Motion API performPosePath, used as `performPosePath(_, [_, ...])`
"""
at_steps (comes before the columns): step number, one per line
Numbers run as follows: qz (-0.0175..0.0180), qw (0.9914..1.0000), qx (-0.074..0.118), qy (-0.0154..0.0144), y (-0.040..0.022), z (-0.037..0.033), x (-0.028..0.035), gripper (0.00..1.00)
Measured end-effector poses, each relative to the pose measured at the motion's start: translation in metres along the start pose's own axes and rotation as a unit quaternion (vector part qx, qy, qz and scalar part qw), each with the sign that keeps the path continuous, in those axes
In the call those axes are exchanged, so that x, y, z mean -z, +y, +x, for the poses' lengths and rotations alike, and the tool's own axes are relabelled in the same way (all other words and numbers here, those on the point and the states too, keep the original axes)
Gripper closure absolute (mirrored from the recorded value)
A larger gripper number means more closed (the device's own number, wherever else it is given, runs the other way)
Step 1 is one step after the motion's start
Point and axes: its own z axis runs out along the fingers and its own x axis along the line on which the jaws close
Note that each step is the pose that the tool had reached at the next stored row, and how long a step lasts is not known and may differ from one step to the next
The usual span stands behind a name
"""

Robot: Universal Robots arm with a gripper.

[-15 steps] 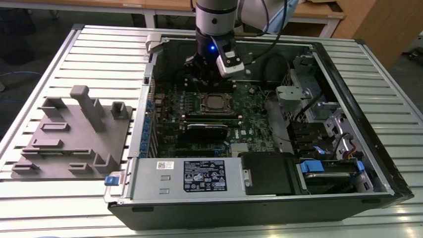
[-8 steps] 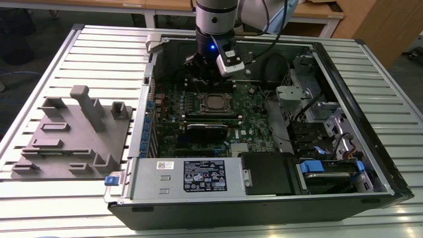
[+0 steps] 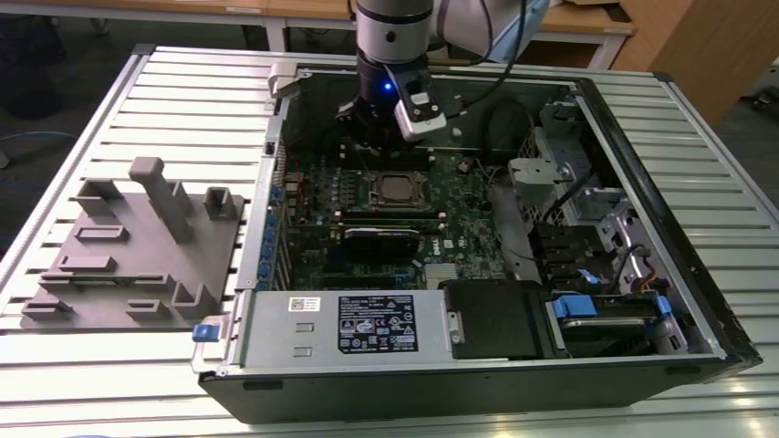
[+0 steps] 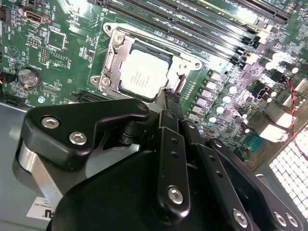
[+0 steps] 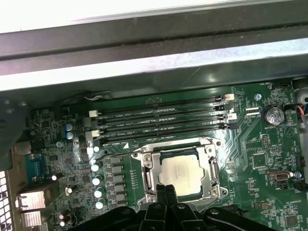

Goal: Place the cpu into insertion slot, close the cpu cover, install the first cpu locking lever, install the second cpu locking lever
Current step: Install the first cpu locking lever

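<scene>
The cpu (image 4: 143,74) (image 5: 179,173), a silvery square chip, sits in the insertion slot (image 3: 392,188) on the green motherboard. The cpu cover (image 4: 118,57) (image 5: 147,168), a metal frame with a window, lies flat around the chip. A thin locking lever (image 5: 163,143) runs along a socket edge square to the memory slots. My gripper (image 4: 172,102) (image 5: 166,192) hangs just above one socket edge, its two dark fingers pressed together with nothing seen between them. In the exterior view the gripper (image 3: 368,148) stands over the board just behind the socket.
Long black memory slots (image 5: 159,120) lie beside the socket. A black card with a white logo (image 3: 383,242), a labelled power supply (image 3: 365,324) and a drive cage (image 3: 585,201) crowd the open case. A grey fixture (image 3: 134,246) rests at the exterior view's left.
</scene>
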Motion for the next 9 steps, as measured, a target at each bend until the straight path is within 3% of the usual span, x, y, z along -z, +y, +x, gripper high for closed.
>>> performPosePath(9, [-0.0002,1.00000,0.000,-0.0016,-0.0016,0.0112,0.0002,0.90])
